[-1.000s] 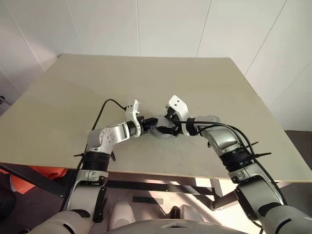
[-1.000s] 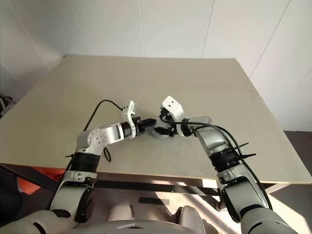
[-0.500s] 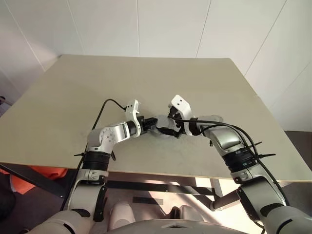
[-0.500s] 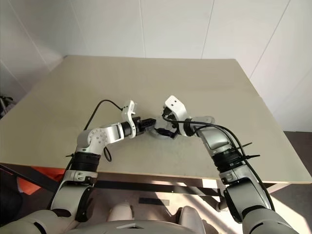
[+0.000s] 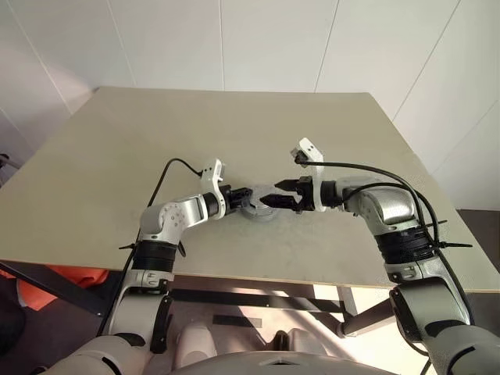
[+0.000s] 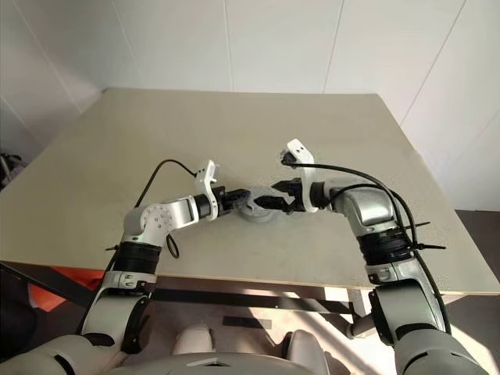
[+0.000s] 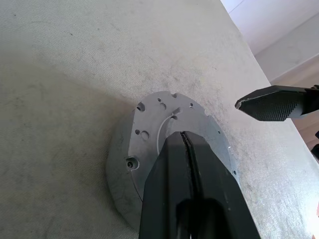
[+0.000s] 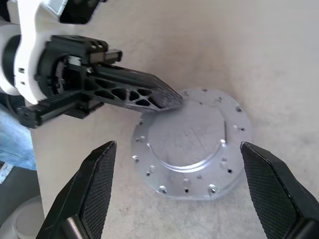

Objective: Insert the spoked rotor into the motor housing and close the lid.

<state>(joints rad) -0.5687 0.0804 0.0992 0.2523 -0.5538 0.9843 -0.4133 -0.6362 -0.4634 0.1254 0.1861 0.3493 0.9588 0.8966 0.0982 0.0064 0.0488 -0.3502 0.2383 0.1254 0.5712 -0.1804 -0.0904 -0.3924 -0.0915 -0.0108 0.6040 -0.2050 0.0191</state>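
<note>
While our left fingers (image 7: 187,149) rest closed on the flat round grey metal lid (image 8: 192,144) on the beige counter (image 5: 117,156), our right fingers (image 8: 179,164) hover open above it. We judge the lid seated; next, press it fully home

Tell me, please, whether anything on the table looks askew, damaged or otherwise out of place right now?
Nothing stands out. The lid sits flat and centred on the motor housing on the table. The shut left gripper rests over its edge, and the open right gripper is held clear of it.
</note>
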